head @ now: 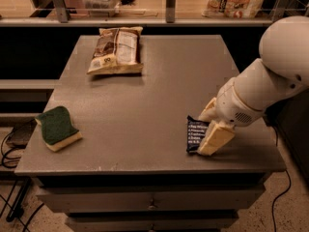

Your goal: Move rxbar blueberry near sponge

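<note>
The rxbar blueberry, a dark navy wrapper with white text, lies at the table's front right. My gripper sits over its right end. One cream finger covers the bar's right part and the other finger stands just behind it, and the fingers are closing on the bar. The sponge, green top on yellow foam, lies at the table's front left corner, far from the bar.
A tan-and-brown chip bag lies at the back left of the grey table. Drawers show below the table's front edge. A shelf with packages runs behind the table. Cables hang at the left and right.
</note>
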